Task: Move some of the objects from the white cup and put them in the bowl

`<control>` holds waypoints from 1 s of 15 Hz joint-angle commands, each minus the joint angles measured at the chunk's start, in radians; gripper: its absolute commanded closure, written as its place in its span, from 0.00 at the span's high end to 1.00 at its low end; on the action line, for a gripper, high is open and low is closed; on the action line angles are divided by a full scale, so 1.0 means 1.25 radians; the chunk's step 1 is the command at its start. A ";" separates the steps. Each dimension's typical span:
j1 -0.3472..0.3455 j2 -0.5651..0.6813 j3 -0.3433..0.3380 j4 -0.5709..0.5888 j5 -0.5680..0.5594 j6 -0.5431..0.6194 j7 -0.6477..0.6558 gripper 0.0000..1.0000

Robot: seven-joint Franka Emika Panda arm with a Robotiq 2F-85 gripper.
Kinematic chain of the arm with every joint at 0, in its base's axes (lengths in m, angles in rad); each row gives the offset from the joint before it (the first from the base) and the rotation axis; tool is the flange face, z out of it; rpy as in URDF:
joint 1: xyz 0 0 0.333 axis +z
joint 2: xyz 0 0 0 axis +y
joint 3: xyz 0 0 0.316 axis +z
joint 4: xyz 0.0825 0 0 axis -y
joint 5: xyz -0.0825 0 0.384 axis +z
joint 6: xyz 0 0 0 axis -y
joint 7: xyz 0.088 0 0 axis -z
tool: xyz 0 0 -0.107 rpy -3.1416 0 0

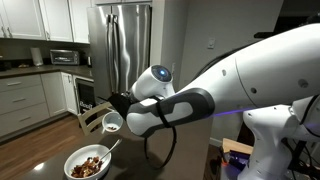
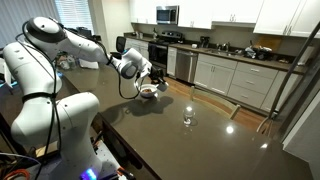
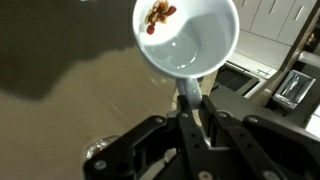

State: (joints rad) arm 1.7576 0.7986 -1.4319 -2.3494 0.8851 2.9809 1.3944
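"Where is the white cup (image 1: 112,123) now?"

"Up in the air, just left of the middle of the picture. It looks tipped. The bowl (image 1: 106,160) sits below it on the desk (image 1: 40,150), at the lower left. The hand (image 3: 190,100) is clenched tight on the cup's handle (image 3: 187,82)."

"What can go wrong?"

"A few objects (image 3: 158,14) sit by the cup's rim, at the top of the wrist view. If the cup is not right over the bowl, I think they fall on the desk. The thin handle might also twist in the grip."
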 commanded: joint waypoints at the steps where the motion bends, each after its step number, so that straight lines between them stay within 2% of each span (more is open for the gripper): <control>1: -0.010 -0.077 -0.036 0.007 -0.013 -0.062 0.059 0.06; 7: -0.004 -0.133 -0.093 -0.008 -0.009 -0.119 0.157 0.06; 15: -0.003 -0.223 -0.134 -0.066 0.022 -0.116 0.246 0.06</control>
State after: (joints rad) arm 1.7418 0.5907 -1.5723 -2.4071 0.8931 2.8315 1.6595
